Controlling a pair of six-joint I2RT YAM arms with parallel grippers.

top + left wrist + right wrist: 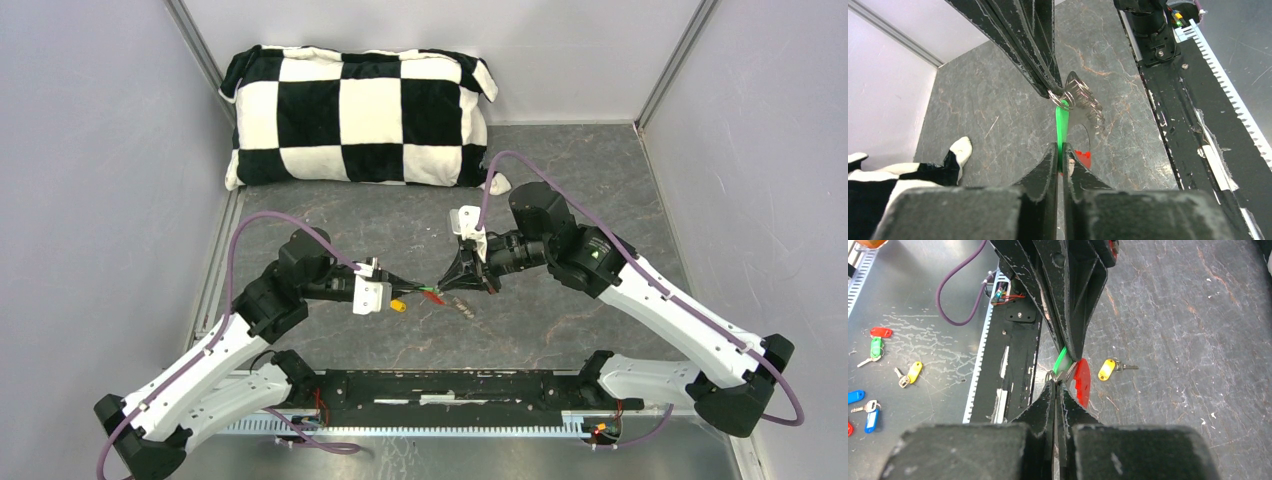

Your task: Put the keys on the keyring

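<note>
My left gripper [1062, 152] is shut on the green key [1062, 120], held edge-on above the table. My right gripper [1057, 384] is shut on the keyring [1050, 376], a thin metal ring, tip to tip with the left fingers [1068, 300]. The ring [1066, 100] touches the green key's far end beside a metal key blade [1088, 102]. The red tag [1081, 380] hangs just below. The yellow key [1107, 369] lies loose on the table, under the left gripper [425, 290] in the top view. The right gripper [445, 288] meets the left gripper mid-table.
A black-and-white checkered pillow [360, 115] lies at the back. A black rail [450, 385] runs along the near edge. Several spare coloured keys [873, 347] lie on the metal surface beyond the rail. Grey walls enclose both sides.
</note>
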